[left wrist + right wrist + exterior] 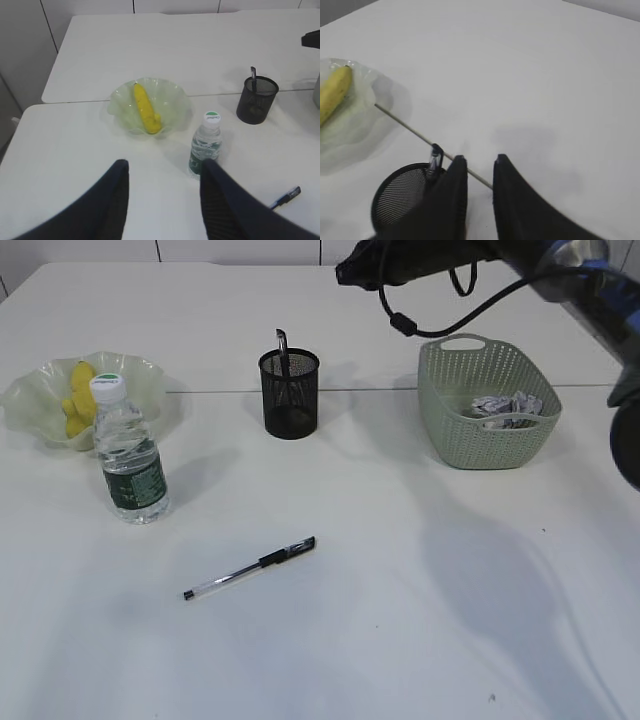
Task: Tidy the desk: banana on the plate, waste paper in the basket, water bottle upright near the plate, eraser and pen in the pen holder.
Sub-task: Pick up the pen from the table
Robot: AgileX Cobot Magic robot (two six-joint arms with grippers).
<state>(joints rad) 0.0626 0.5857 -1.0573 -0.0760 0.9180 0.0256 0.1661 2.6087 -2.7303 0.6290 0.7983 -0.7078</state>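
Pen (250, 568) lies flat on the desk (420, 620) in front of the pen holder (289, 393); both grippers, left (164, 200) and right (479, 200), hang parted and empty, so a slim barrel could roll from a shallow pinch

No wording can be read anywhere on the white bench. The small clear plastic water bottle (131, 465) carries a dark green label (138, 485) with pale print too small to make out, and its white screw cap (212, 118) bears a green mark, also illegible. The crumpled ball of white waste paper (507, 407) shows grey print, blurred beyond reading.
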